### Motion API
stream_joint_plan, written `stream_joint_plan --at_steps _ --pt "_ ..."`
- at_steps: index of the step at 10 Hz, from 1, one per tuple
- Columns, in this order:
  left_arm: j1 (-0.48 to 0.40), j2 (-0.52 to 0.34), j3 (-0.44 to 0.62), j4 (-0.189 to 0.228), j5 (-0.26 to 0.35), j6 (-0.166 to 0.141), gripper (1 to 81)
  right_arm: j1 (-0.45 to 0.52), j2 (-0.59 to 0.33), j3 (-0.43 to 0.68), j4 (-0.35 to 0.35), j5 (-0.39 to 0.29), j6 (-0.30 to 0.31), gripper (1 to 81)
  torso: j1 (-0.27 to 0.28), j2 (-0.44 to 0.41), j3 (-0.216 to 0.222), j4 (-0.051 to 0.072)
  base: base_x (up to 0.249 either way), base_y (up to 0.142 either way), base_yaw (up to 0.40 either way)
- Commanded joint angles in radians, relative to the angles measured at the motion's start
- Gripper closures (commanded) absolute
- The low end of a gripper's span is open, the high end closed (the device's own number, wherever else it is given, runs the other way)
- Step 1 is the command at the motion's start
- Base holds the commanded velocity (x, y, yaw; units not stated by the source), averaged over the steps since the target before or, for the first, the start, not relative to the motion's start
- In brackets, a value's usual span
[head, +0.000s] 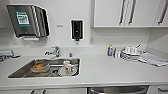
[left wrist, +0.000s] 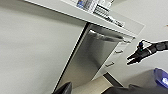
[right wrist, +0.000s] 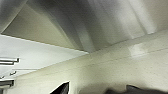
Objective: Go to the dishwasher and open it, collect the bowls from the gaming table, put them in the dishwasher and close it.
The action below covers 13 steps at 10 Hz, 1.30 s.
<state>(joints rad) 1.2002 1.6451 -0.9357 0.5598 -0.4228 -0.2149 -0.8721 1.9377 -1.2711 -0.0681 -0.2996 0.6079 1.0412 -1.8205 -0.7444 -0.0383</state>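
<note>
Standing at the white counter (head: 105, 72), the robot is on the opening step: the dishwasher (left wrist: 87, 60) is shut below the near counter edge, right of the sink (head: 22, 71), and the right gripper (left wrist: 133, 59), fingers apart, must reach its bar handle (left wrist: 106, 37).

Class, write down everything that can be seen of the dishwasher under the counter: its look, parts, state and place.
The dishwasher has a brushed stainless-steel front with a horizontal bar handle near its top edge. Its door looks shut, flush under the white countertop, between a plain white panel and white drawers with small handles. In the head view its steel top edge shows just below the counter. Nothing touches it.
</note>
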Motion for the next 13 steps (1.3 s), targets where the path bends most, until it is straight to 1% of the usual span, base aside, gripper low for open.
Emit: stream_joint_plan --at_steps 1,2,3,4,5,6,7,8,9,10,12,13 --pt "-0.067 -0.059 0.008 0.026 -0.013 -0.035 1.0 0.176 -0.049 0.050 0.019 -0.115 0.099 1.0 0.000 0.000 0.000 0.000 0.000 0.000 0.000" --pt "-0.067 -0.057 0.003 0.026 -0.016 -0.040 1.0 0.208 -0.056 0.059 0.034 -0.124 0.153 1.0 0.000 0.000 0.000 0.000 0.000 0.000 0.000" --pt "-0.067 -0.059 0.003 0.026 -0.014 -0.040 1.0 0.253 -0.066 0.067 0.068 -0.137 0.195 1.0 0.000 0.000 0.000 0.000 0.000 0.000 0.000" --pt "-0.067 -0.060 0.003 0.029 -0.016 -0.040 1.0 0.297 -0.070 0.072 0.113 -0.158 0.208 1.0 0.000 0.000 0.000 0.000 0.000 0.000 0.000" --pt "-0.067 -0.060 0.008 0.060 -0.016 -0.041 1.0 0.331 -0.076 0.067 0.169 -0.176 0.208 1.0 0.000 0.000 0.000 0.000 0.000 0.000 0.000" --pt "-0.067 -0.057 0.008 0.071 -0.016 -0.040 1.0 0.359 -0.079 0.066 0.198 -0.177 0.208 1.0 0.000 0.000 0.000 0.000 0.000 0.000 0.000" --pt "-0.067 -0.056 0.009 0.098 -0.016 -0.041 1.0 0.386 -0.079 0.067 0.224 -0.179 0.208 1.0 0.000 0.000 0.000 0.000 0.000 0.000 0.000" --pt "-0.067 -0.057 0.018 0.123 -0.013 -0.041 1.0 0.409 -0.075 0.062 0.244 -0.182 0.208 1.0 0.000 0.000 0.000 0.000 0.000 0.000 0.000" --pt "-0.067 -0.057 0.029 0.141 -0.014 -0.043 1.0 0.426 -0.063 0.055 0.255 -0.214 0.208 1.0 0.000 0.000 0.000 0.000 0.000 0.000 0.000" --pt "-0.069 -0.057 0.031 0.144 -0.014 -0.049 1.0 0.445 -0.050 0.046 0.257 -0.237 0.216 1.0 0.000 0.000 -0.001 0.000 0.000 0.000 0.000" --pt "-0.067 -0.059 0.031 0.144 -0.014 -0.049 1.0 0.459 -0.018 0.024 0.261 -0.239 0.257 1.0 0.000 0.000 -0.001 0.000 0.000 0.000 0.000" --pt "-0.069 -0.059 0.031 0.144 -0.014 -0.049 1.0 0.462 0.008 0.010 0.263 -0.239 0.289 1.0 0.000 0.000 -0.001 0.000 0.000 0.000 0.000"
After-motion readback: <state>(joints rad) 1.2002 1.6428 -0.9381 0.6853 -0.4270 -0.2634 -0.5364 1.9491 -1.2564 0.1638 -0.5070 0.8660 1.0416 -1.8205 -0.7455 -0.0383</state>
